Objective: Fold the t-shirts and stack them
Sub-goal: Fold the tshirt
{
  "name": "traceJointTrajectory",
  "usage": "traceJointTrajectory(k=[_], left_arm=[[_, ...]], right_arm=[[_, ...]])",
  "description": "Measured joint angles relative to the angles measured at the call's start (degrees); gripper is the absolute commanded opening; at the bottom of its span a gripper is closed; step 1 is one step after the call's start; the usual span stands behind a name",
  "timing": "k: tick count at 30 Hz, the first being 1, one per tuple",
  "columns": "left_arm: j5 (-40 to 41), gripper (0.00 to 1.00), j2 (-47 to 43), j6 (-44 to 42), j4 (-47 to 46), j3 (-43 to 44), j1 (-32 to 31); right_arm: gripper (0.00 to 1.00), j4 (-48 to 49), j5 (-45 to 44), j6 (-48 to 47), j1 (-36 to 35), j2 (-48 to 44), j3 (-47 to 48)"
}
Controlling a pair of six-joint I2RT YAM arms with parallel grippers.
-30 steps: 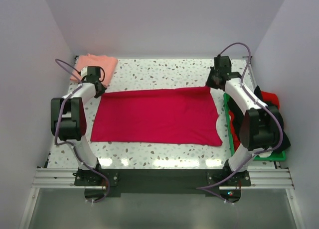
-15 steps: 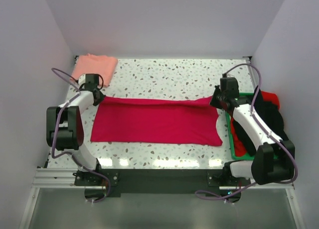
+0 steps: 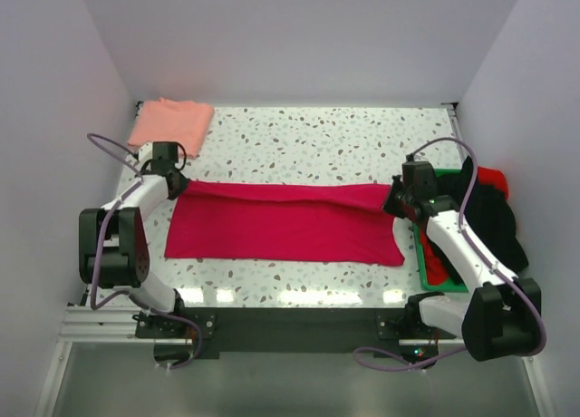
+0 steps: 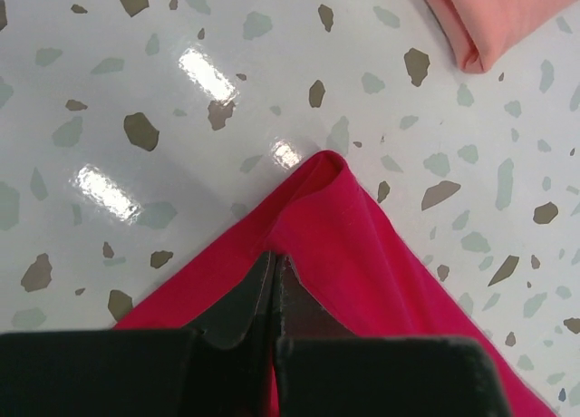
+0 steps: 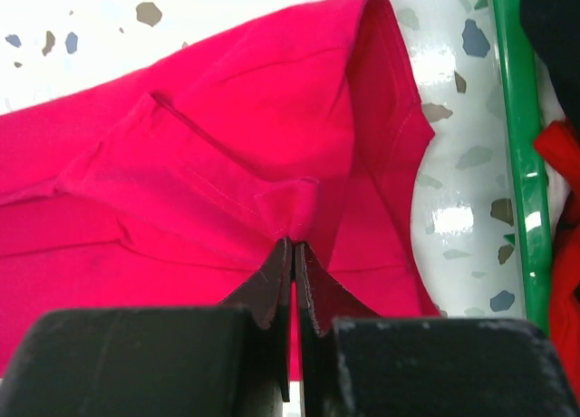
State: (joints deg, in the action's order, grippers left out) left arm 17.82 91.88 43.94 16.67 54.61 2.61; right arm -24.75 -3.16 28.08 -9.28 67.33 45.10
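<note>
The crimson-red t-shirt (image 3: 281, 225) lies spread across the table's middle, its far edge lifted and drawn toward the near side. My left gripper (image 3: 175, 187) is shut on the red shirt's far left corner (image 4: 317, 208). My right gripper (image 3: 395, 202) is shut on its far right corner (image 5: 272, 163). The salmon-pink t-shirt (image 3: 170, 121) lies folded at the far left corner of the table; its edge shows in the left wrist view (image 4: 498, 18).
A green plastic tray (image 3: 422, 254) with dark and red cloth (image 3: 489, 213) stands at the right edge; its rim shows in the right wrist view (image 5: 521, 163). White walls close in the speckled table (image 3: 308, 136) on three sides.
Both grippers have pulled the red shirt's far edge toward the near side, folding it over. The shirt now shows as a narrower band.
</note>
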Motion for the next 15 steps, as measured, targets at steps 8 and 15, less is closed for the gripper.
traceJointTrajectory(k=[8,15], left_arm=[[0.81,0.0,-3.87,0.68,0.22,-2.91,0.0],[1.27,0.0,-5.88,2.1,0.39,-6.69,0.0]], right_arm=[[0.0,-0.68,0.26,0.68,0.0,-2.64,-3.02],[0.0,-1.27,1.05,1.11,0.0,-5.29,-4.61]])
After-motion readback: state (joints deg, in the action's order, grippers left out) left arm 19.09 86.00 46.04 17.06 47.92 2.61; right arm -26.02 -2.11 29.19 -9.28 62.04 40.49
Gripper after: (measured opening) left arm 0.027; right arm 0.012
